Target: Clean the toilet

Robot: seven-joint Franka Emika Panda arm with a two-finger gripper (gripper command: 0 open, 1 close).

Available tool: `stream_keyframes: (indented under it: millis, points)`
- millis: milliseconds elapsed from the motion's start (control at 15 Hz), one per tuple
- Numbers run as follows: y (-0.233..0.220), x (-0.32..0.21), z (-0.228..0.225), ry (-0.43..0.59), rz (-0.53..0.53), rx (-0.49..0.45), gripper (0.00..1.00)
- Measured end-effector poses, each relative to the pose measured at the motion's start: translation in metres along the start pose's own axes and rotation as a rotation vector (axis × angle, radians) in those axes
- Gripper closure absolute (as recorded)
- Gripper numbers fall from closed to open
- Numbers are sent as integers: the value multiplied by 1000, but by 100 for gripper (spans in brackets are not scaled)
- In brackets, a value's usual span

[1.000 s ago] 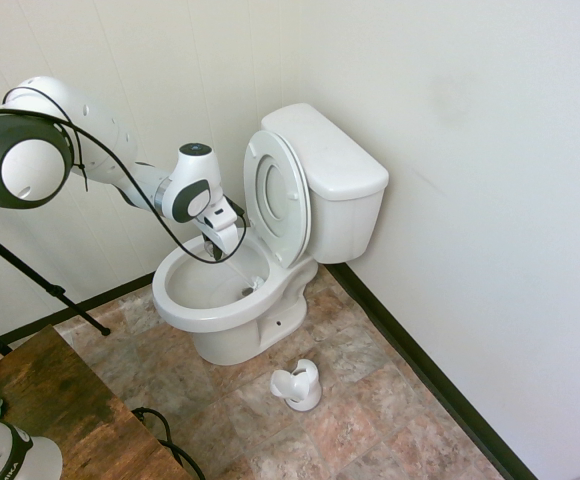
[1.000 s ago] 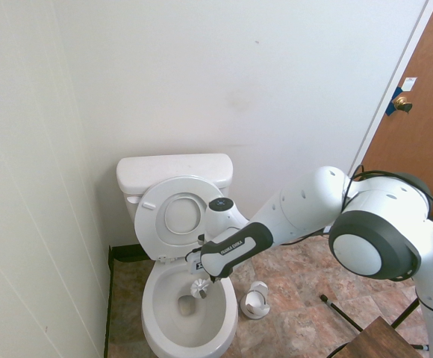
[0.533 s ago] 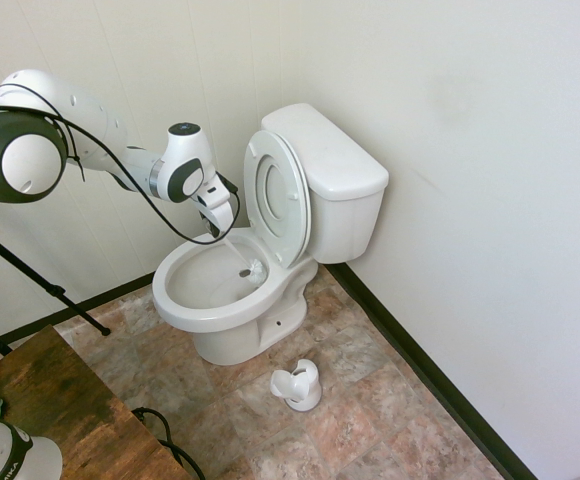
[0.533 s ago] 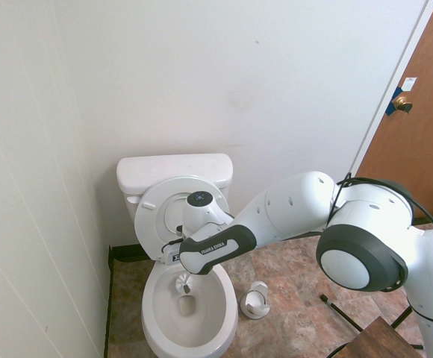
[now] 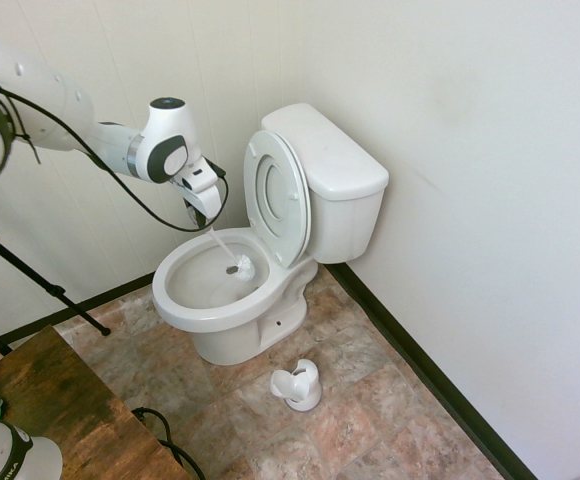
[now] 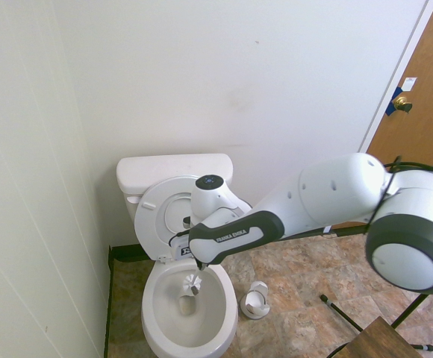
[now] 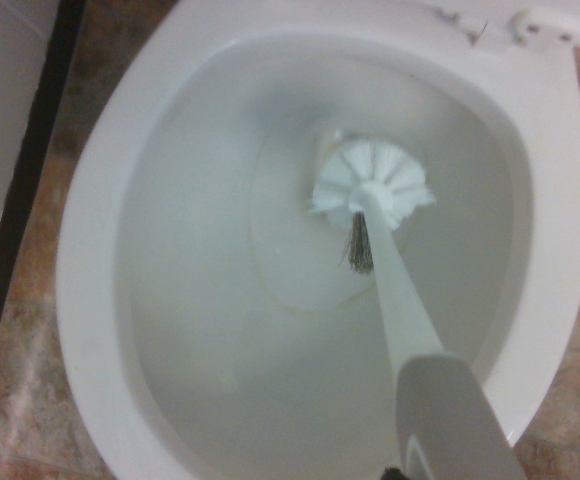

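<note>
From the first exterior view, my gripper (image 5: 206, 218) hung over the toilet (image 5: 260, 262), which stood in the corner against the wall with its seat and lid tipped up against the tank. My fingers were pinched tight on the handle of the white brush (image 5: 227, 252), whose head hung inside the bowl, and the brush holder (image 5: 298, 385) sat on the tiled floor in front of the toilet. From the second exterior view, my gripper (image 6: 198, 262) was above the bowl with the brush head below it. In the wrist view, the brush (image 7: 375, 195) pointed down into the bowl (image 7: 90, 270), bristles over the water.
</note>
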State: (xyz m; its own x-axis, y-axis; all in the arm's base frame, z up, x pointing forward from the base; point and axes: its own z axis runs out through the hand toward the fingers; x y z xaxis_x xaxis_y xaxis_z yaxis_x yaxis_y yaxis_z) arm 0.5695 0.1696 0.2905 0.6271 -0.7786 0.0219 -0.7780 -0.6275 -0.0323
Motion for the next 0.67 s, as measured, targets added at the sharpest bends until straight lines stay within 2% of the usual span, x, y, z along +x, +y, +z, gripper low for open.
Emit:
stream_keyframes:
  millis: [200, 400, 533, 667]
  points:
    - [30, -7, -66, 9, -13, 57, 100]
    - [81, 17, -125, 11, 19, 111, 100]
    - [117, 42, -144, 18, 56, 122, 100]
    - [142, 71, -145, 18, 94, 119, 100]
